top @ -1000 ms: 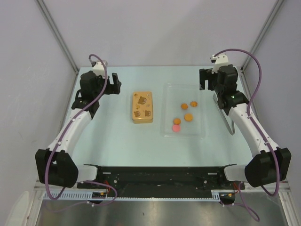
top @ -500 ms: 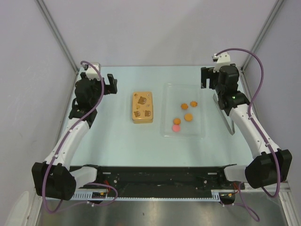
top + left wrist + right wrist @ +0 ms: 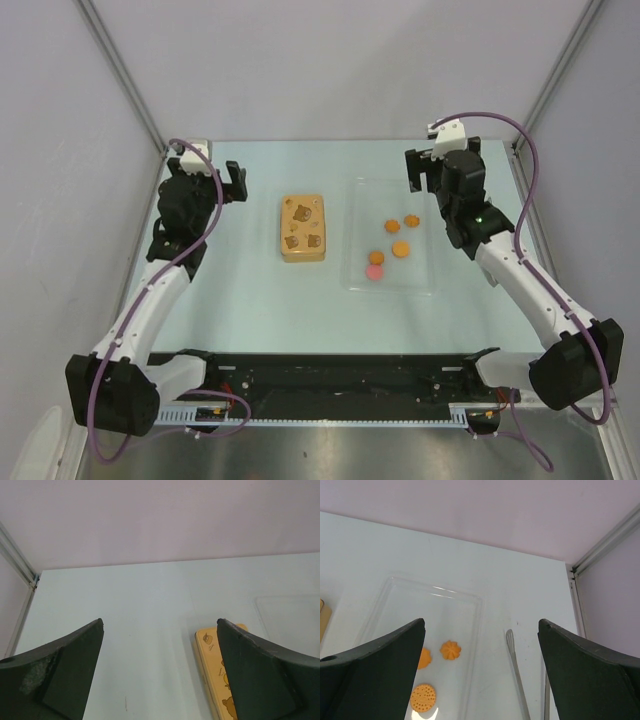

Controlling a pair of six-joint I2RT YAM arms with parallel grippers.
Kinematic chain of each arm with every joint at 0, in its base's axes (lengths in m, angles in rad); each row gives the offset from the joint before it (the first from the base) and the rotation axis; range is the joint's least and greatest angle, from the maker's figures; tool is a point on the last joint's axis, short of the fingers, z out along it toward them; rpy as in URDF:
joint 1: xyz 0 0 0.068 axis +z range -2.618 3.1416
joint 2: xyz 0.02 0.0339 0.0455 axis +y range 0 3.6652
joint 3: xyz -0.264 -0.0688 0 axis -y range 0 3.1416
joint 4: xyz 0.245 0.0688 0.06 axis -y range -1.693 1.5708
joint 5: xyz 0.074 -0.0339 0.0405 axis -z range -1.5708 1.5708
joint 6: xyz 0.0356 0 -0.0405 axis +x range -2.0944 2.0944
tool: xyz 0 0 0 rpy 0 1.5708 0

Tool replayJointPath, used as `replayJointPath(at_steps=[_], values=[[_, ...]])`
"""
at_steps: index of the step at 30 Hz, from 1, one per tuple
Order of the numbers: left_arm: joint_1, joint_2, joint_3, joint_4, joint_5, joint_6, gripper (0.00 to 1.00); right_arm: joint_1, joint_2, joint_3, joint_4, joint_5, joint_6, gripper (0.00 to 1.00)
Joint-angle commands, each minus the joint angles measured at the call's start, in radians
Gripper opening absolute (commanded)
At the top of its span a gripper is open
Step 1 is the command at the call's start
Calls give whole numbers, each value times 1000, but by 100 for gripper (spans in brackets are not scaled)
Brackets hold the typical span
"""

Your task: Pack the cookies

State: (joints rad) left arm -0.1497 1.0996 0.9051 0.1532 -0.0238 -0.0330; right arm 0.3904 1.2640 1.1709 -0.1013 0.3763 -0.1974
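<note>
Three orange cookies [image 3: 401,249] and one pink cookie [image 3: 374,271] lie in a clear plastic tray [image 3: 355,200] right of centre, with a further orange one beside them. The right wrist view shows three of the orange cookies [image 3: 450,650] in the tray [image 3: 435,587]. My right gripper [image 3: 418,170] is open and empty, above the tray's far right corner; its open jaws [image 3: 482,625] frame the tray. My left gripper [image 3: 237,183] is open and empty at the far left, left of a yellow printed box [image 3: 303,228]. The box also shows in the left wrist view [image 3: 212,650] by my open left gripper [image 3: 160,625].
Metal tongs [image 3: 516,670] lie on the table right of the tray, partly under my right arm in the top view [image 3: 492,272]. The enclosure's walls and corner posts close in the back and both sides. The tray's far left corner shows in the left wrist view [image 3: 290,605].
My right gripper has shifted and turned slightly, still at the tray's far right corner. My left gripper has shifted slightly back and left. Cookies, box and tray have not moved.
</note>
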Motion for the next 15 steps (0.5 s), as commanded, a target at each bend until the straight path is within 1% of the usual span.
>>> replayJointPath(at_steps=[1,15], values=[[-8,-37,-14,60,-37,30,100,7,-32,-5,83,85,-33,100],[-16,-63,-20,68,-42,30,100,-5,-51,-17,87,72,-22,100]])
